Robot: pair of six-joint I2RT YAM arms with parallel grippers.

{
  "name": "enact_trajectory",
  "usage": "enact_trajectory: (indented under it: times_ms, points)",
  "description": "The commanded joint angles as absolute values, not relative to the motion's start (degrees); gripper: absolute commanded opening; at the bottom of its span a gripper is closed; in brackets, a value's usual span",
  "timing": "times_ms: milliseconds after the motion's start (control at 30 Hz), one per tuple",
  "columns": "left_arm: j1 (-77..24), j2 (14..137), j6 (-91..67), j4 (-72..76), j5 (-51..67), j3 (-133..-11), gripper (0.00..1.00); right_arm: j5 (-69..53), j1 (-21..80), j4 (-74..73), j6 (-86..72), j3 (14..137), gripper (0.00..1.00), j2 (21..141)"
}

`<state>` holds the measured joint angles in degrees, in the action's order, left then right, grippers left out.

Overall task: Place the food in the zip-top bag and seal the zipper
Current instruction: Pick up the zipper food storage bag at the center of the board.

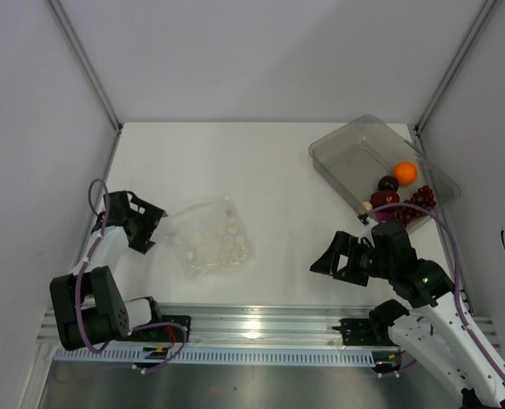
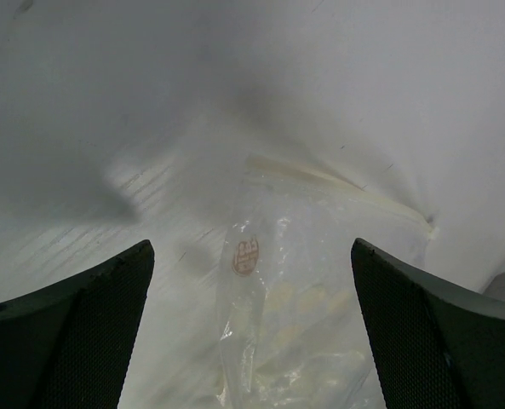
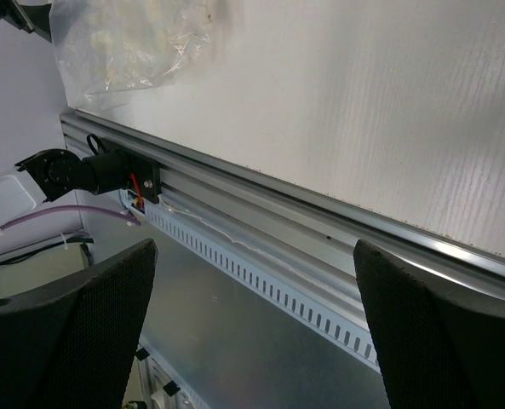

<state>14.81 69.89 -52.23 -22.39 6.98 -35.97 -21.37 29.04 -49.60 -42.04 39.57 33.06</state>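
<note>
The zip-top bag [image 1: 209,243] lies flat and crinkled on the white table, left of centre. My left gripper [image 1: 141,221] stands open at its left edge. In the left wrist view the bag [image 2: 320,315] lies between and beyond the spread fingers [image 2: 65,332], with nothing held. A pale strip [image 2: 346,189] runs along its far edge; I cannot tell whether it is the zipper. The food sits in a clear bin [image 1: 346,153] at the back right: orange ball [image 1: 404,173], dark plum-like ball [image 1: 388,183], onion-like ball [image 1: 384,200], grapes [image 1: 421,200]. My right gripper [image 1: 337,256] hangs open near the front edge.
An aluminium rail [image 1: 261,324] and a slotted cable duct [image 3: 278,281] run along the near edge, under my right gripper [image 3: 252,341]. Grey walls close in the left, right and back. The bag [image 3: 133,43] shows at the top left of the right wrist view.
</note>
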Motion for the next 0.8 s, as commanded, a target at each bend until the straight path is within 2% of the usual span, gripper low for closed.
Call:
enact_trajectory:
  times_ms: [0,100,133,300,400,500,600,767]
  points:
    - [15.4,72.6,-54.4,-16.9,9.5,-35.0,0.98,-20.0,29.3,-50.7,-42.9,42.0,1.00,32.3]
    - [15.4,75.4,-54.9,-13.8,11.4,-35.1,0.93,-19.9,29.3,-51.0,-43.1,41.9,0.99,32.2]
    - [15.5,76.4,-55.0,-11.5,12.1,-34.5,0.89,-19.8,29.3,-51.1,-43.2,41.9,0.99,32.2]
    - [15.5,78.0,-55.4,-8.2,15.5,-33.8,0.84,-19.3,29.3,-50.9,-43.5,41.9,0.99,32.1]
    - [15.4,77.5,-54.9,-6.4,16.4,-32.8,0.72,-19.1,29.3,-50.5,-43.9,41.7,0.99,32.3]
    - [15.5,76.9,-54.2,-5.6,17.5,-32.4,0.46,-18.9,29.4,-50.2,-44.0,41.7,0.99,32.6]
    - [15.4,75.6,-53.4,-4.0,19.1,-32.1,0.33,-18.6,29.3,-49.7,-43.8,41.7,0.99,33.0]
    - [15.4,72.1,-50.6,1.7,25.6,-30.2,0.25,-17.6,29.3,-48.3,-43.0,41.8,0.99,35.5]
